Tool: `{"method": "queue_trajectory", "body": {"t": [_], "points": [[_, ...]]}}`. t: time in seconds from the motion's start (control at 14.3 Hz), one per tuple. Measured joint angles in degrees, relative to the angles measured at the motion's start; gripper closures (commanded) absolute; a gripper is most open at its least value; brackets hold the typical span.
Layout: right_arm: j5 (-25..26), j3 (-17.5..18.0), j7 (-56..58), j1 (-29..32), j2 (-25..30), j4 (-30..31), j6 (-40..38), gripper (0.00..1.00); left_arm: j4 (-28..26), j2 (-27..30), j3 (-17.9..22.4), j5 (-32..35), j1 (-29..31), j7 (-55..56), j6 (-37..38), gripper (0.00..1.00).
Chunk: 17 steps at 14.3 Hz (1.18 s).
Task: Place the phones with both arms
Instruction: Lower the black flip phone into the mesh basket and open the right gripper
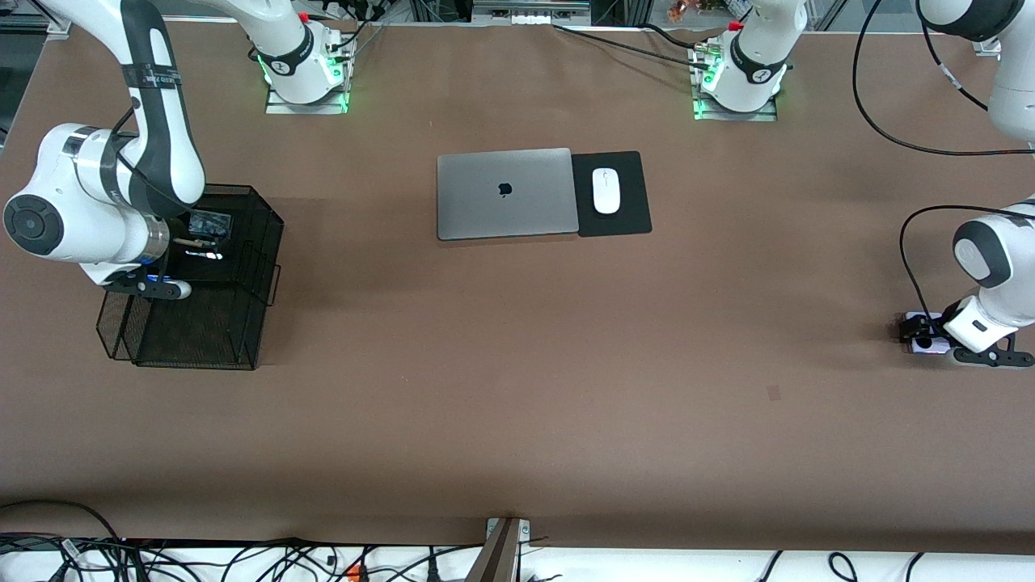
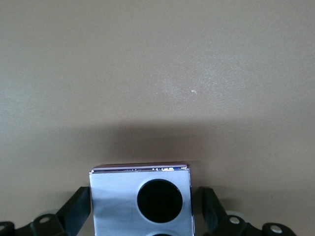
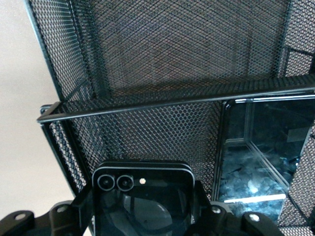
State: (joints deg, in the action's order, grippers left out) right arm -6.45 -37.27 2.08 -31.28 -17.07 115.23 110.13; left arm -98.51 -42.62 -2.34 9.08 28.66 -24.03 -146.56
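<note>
The lavender-white phone (image 1: 928,345) with black circles lies flat on the table at the left arm's end. My left gripper (image 1: 918,333) is down over it, open, one finger on each side (image 2: 143,202), with a thin gap on one side of the phone (image 2: 115,199). My right gripper (image 1: 194,249) is shut on the small black flip phone (image 3: 142,201) and holds it inside the black mesh organizer (image 1: 242,323) at the right arm's end. The long black slab phone (image 3: 261,147) lies in the organizer (image 3: 162,59); it also shows in the front view (image 1: 212,224).
A closed grey laptop (image 1: 505,194) lies mid-table, farther from the front camera. Beside it, toward the left arm's end, a white mouse (image 1: 606,191) sits on a black pad (image 1: 627,222). Brown tabletop (image 1: 517,388) stretches between the two grippers.
</note>
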Motion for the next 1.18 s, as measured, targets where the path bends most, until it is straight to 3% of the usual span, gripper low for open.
{"method": "queue_trajectory", "body": {"t": [0.07,0.21,0.28,0.42,0.49,0.63,0.84,0.98,1.18], "points": [[0.0,0.0,0.0,0.0,-0.1,0.0,0.3,0.72,0.0,-0.1,0.0,0.0,0.0,0.0,-0.2,0.0],[0.0,0.0,0.0,0.0,-0.5,0.0,1.0,0.66,0.1,-0.2,0.0,0.0,0.1,0.0,-0.2,0.0],[0.0,0.0,0.0,0.0,-0.7,0.0,1.1,0.58,0.1,-0.2,0.0,0.0,0.1,0.0,-0.2,0.0],[0.0,0.0,0.0,0.0,-1.0,0.0,1.3,0.29,0.1,-0.2,0.0,0.0,0.4,0.0,-0.2,0.0],[0.0,0.0,-0.1,0.0,-1.2,0.0,1.4,0.2,0.1,-0.2,0.0,0.0,0.6,0.0,-0.2,0.04],[0.0,0.0,-0.1,0.0,-1.2,0.0,1.4,0.05,0.2,-0.3,0.0,-0.1,0.8,0.1,-0.2,0.23],[0.0,0.0,-0.1,0.0,-1.2,-0.2,1.4,0.01,0.3,-0.3,-0.1,-1.9,0.8,0.4,-0.1,0.53],[0.0,0.0,-0.1,-0.1,-1.2,-0.7,1.4,0.0,0.4,-0.3,-0.1,-2.9,0.9,0.4,-0.1,0.65],[0.0,0.0,-0.1,-0.2,-1.2,-1.7,1.1,0.0,0.6,-0.4,-0.1,-3.0,0.9,1.2,-0.1,0.68]]}}
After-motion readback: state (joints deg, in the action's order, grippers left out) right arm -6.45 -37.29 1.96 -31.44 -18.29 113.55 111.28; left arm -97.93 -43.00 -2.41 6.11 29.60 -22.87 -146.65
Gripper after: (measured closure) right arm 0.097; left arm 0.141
